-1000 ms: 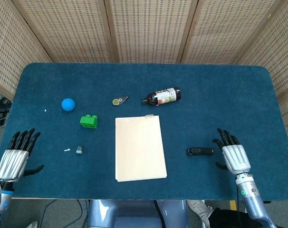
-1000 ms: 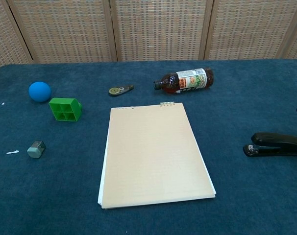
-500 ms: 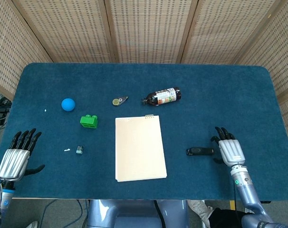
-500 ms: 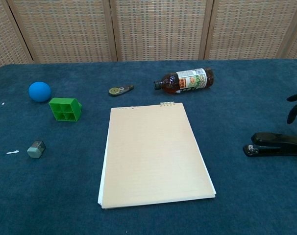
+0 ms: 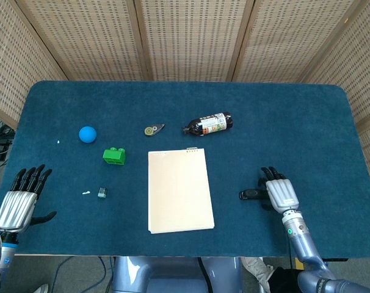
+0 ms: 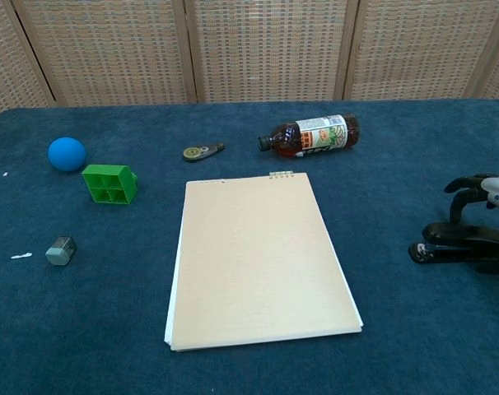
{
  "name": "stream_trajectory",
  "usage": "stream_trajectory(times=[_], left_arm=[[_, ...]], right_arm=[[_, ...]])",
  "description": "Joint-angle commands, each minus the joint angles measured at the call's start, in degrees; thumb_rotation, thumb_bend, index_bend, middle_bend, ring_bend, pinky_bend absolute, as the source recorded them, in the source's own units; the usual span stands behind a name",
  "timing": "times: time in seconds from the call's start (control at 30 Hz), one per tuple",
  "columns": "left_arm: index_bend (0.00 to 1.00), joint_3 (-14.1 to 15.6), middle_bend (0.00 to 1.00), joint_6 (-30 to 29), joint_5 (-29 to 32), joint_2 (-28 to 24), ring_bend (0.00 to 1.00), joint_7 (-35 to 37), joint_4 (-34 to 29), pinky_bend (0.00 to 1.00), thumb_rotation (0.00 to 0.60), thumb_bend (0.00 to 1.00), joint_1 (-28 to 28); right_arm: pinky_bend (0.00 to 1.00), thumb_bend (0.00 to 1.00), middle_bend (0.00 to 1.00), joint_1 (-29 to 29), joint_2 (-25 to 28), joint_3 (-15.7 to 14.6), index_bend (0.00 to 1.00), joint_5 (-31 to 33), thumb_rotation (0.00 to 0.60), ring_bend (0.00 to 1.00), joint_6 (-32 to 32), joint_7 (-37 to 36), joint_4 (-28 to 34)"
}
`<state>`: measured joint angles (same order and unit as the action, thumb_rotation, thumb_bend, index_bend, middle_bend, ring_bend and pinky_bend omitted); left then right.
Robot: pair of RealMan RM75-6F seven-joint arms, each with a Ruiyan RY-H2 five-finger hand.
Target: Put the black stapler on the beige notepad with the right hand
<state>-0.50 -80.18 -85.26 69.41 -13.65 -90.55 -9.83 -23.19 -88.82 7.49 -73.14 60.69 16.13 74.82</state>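
The stapler (image 5: 251, 194) lies flat on the tabletop (image 5: 307, 122), to the right of the notepad (image 5: 179, 190) and apart from it, with bare cloth between. Its long axis runs left to right across the tabletop, roughly square to the notepad's long edge. In the chest view the front end points toward the notepad; the rear end passes under the hand.

The right hand (image 5: 278, 191) sits over the stapler's rear half, palm down, fingers curled downward around the body. From these views I cannot tell whether the fingers have closed on it or only bracket it; no lift is evident, as the stapler appears to rest on the cloth.

The left hand (image 5: 18, 204) is at the near left corner, fingers spread, holding nothing, well away from the work.

Judgement: the stapler lies directly beneath the right hand, so the coming move turns on closing across its narrow width, then carrying it leftward to the notepad.
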Motion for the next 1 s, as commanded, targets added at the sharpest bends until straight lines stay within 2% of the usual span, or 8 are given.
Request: stream_trajectory(times=[0.03, 0.17, 0.23, 0.33, 0.43, 0.63, 1.0], left_arm=[[0.00, 0.0, 0.00, 0.1, 0.0, -0.1, 0.00, 0.1, 0.0, 0.00, 0.600, 0.16, 0.0], [0.00, -0.1, 0.00, 0.1, 0.0, -0.1, 0.00, 0.3, 0.1, 0.00, 0.600, 0.16, 0.0], [0.00, -0.1, 0.00, 0.2, 0.0, -0.1, 0.00, 0.5, 0.1, 0.00, 0.600, 0.16, 0.0], [0.00, -0.1, 0.00, 0.2, 0.0, -0.2, 0.00, 0.7, 0.1, 0.00, 0.600, 0.16, 0.0], [0.00, 0.0, 0.00, 0.2, -0.2, -0.2, 0.00, 0.8, 0.0, 0.00, 0.600, 0.16, 0.0], [0.00, 0.0, 0.00, 0.4, -0.1, -0.4, 0.00, 1.1, 0.0, 0.00, 0.600, 0.16, 0.0], [0.00, -0.1, 0.00, 0.3, -0.2, -0.6, 0.00, 1.6, -0.1, 0.00, 0.600, 0.16, 0.0]], right_arm=[[0.35, 0.29, 0.25, -0.6, -0.8, 0.3, 0.48, 0.3, 0.600, 0.18, -0.2, 0.7, -0.5], [0.46, 0.33, 0.38, -1.1, -1.6, 0.4, 0.58, 0.6, 0.600, 0.31, -0.2, 1.5, -1.2], [0.55, 0.36, 0.45, -1.4, -2.3, 0.7, 0.65, 0.9, 0.600, 0.41, 0.1, 2.3, -1.9], [0.65, 0.38, 0.52, -1.6, -2.8, 0.9, 0.72, 1.8, 0.600, 0.49, 0.2, 2.6, -1.9], [0.70, 0.39, 0.55, -1.8, -2.6, 1.0, 0.75, 1.9, 0.600, 0.54, 0.4, 3.0, -1.1], [0.74, 0.40, 0.56, -2.7, -1.5, 1.4, 0.76, 1.8, 0.600, 0.57, 0.8, 4.5, 2.7], [0.74, 0.40, 0.56, -6.1, 0.2, 3.3, 0.76, 3.4, 0.600, 0.57, 1.8, 14.4, 15.9]])
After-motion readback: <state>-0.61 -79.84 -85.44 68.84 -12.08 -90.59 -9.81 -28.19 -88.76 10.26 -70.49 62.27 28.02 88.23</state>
